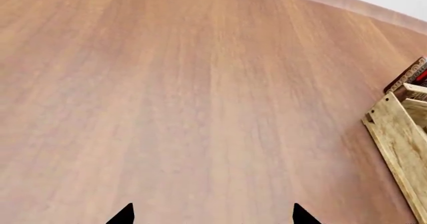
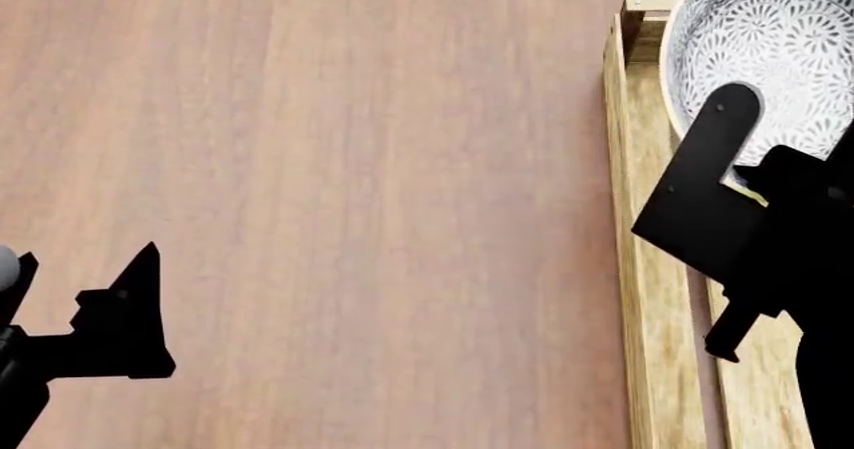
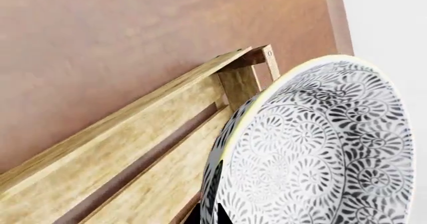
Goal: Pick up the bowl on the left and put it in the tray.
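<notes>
The bowl (image 2: 781,39), white with a dense grey-blue floral pattern, hangs tilted over the far end of the tray (image 2: 647,269), a long light-wood slatted crate at the right. My right gripper (image 2: 731,119) is shut on the bowl's rim. In the right wrist view the bowl (image 3: 320,149) fills the right half of the frame beside the tray's slats (image 3: 133,154), and one black fingertip shows at the bottom edge by the rim. My left gripper (image 2: 127,319) is open and holds nothing, low at the left over bare table. Its tips (image 1: 213,216) stand wide apart.
The brown wooden table (image 2: 334,169) spreads left of the tray. In the left wrist view a tray corner (image 1: 397,139) shows, with a brown and red box (image 1: 408,74) beyond it. The table's far edge (image 1: 347,2) is also visible.
</notes>
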`<state>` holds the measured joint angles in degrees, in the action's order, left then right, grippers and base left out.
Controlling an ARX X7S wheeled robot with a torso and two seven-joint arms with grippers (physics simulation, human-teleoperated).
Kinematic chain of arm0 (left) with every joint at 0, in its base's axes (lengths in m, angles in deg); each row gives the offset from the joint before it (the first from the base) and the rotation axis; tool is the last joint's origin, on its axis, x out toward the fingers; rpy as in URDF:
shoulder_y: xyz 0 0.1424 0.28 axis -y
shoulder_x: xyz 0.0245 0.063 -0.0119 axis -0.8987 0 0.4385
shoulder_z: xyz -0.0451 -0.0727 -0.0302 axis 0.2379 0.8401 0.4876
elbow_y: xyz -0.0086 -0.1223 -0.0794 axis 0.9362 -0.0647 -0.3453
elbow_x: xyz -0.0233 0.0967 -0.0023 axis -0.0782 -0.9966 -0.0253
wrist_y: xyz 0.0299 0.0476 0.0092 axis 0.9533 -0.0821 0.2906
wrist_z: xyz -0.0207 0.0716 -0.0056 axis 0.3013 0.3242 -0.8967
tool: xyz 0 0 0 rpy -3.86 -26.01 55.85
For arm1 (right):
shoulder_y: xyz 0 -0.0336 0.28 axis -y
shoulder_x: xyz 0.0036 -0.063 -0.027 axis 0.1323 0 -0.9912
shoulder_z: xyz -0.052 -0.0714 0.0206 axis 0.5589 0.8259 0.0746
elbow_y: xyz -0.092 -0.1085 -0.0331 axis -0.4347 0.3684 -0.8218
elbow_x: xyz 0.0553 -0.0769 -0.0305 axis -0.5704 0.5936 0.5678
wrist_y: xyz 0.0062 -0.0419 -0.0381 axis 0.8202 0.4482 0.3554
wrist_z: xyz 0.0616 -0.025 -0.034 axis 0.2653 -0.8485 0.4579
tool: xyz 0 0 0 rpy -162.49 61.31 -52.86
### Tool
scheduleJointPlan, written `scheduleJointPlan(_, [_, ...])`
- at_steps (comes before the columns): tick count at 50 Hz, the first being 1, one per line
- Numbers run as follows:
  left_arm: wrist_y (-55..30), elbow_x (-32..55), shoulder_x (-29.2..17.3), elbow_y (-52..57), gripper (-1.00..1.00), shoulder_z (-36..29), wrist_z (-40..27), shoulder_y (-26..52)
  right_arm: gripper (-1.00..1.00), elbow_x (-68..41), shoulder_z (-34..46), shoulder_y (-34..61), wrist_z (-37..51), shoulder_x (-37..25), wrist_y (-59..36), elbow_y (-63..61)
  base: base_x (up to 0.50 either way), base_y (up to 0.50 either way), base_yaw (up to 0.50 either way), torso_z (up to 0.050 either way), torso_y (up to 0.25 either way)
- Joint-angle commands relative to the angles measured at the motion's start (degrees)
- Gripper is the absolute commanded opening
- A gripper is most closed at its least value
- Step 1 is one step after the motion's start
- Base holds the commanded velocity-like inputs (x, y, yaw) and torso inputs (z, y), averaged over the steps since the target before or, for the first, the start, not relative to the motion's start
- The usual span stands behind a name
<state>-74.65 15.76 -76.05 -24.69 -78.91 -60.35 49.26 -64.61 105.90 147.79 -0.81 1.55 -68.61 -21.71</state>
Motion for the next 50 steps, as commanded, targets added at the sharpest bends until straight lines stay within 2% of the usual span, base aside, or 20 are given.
scheduleJointPlan(1, [0.39, -0.15, -0.15, -0.24, 1.0, -0.45, -0.14, -0.18, -1.0, 0.48, -0.05, -4.32, 2.32, -1.34, 0.46, 0.21, 0.0, 0.0, 0.0, 0.0, 0.0])
scheduleJointPlan(9, [0.41, 0.19, -0.29, -0.24, 1.0, -0.45, -0.4, -0.1, -1.0, 0.09, 0.32, -6.35, 3.44, -0.39, 1.56, 2.61, 0.0, 0.0, 0.0, 0.0, 0.0])
scheduleJointPlan(20, [0.79, 0.22, -0.47, -0.81, 1.0, -0.67, -0.34, -0.15, -1.0, 0.91, 1.86, -6.5, 3.18, 3.69, 6.68, 12.77, 0.0, 0.0, 0.0, 0.0, 0.001])
scheduleJointPlan(50, [1.29, 0.34, -1.11, -0.81, 1.0, -1.47, -0.95, -0.3, -1.0, 0.33, 1.94, -7.77, 3.58, 5.71, 9.25, 16.72, 0.0, 0.0, 0.0, 0.0, 0.0])
